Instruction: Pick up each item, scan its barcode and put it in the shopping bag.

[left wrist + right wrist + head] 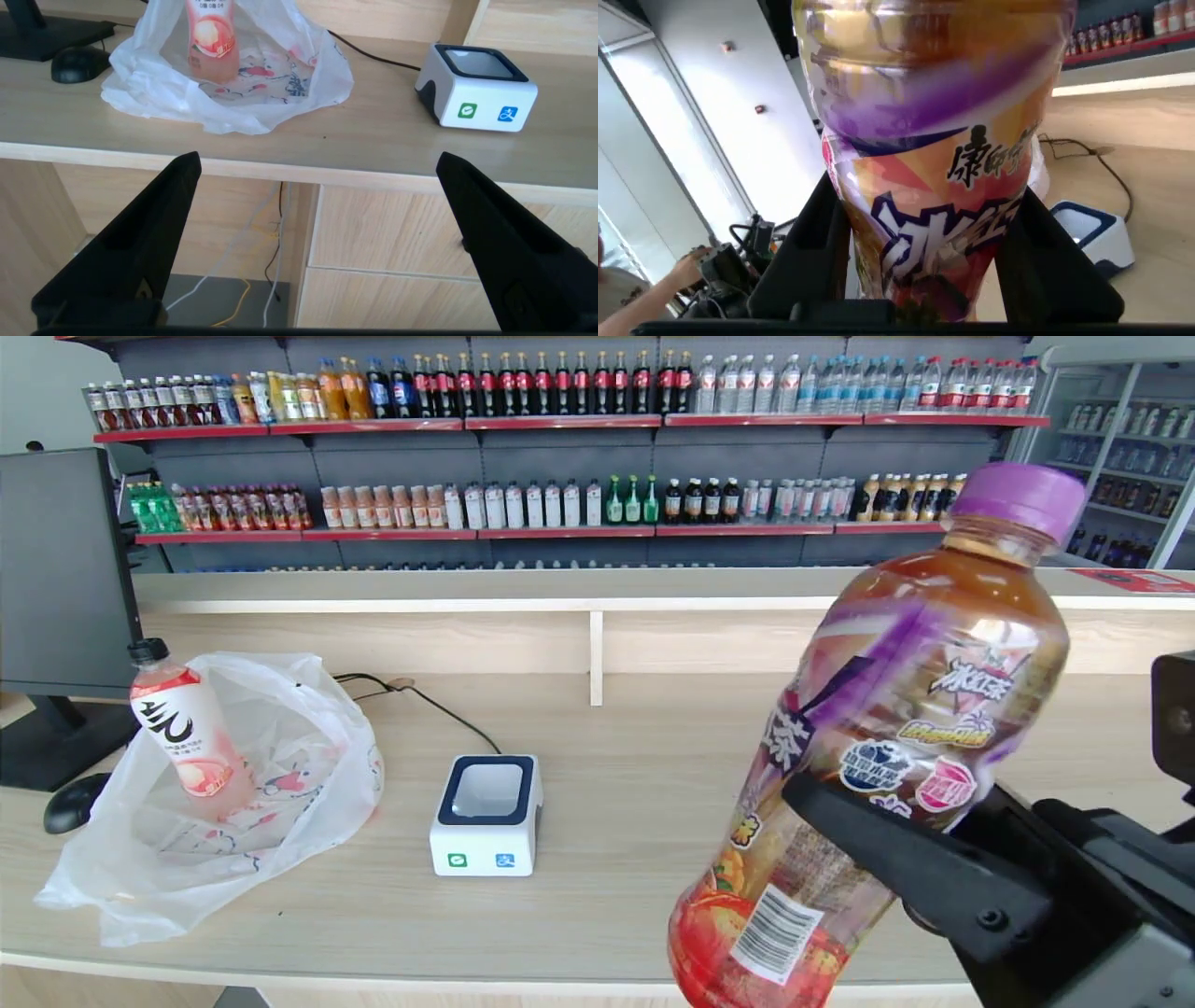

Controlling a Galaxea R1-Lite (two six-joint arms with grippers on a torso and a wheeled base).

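My right gripper [868,831] is shut on a purple-capped tea bottle [896,747], held tilted in the air at the right, above the counter's front edge, barcode facing my head camera. In the right wrist view the tea bottle [934,168] sits between the fingers [808,252]. The white barcode scanner [487,814] stands mid-counter, to the left of the bottle. A clear shopping bag [280,784] lies at the left with a pink drink bottle [187,728] upright in it. My left gripper [318,243] is open, above the counter's front edge, facing the shopping bag [271,84] and the barcode scanner [476,89].
A monitor [56,579] and a black mouse [75,801] stand at the far left. A cable [439,709] runs from the scanner to the back. A raised wooden ledge [597,602] bounds the counter's rear, with drink shelves [560,425] behind.
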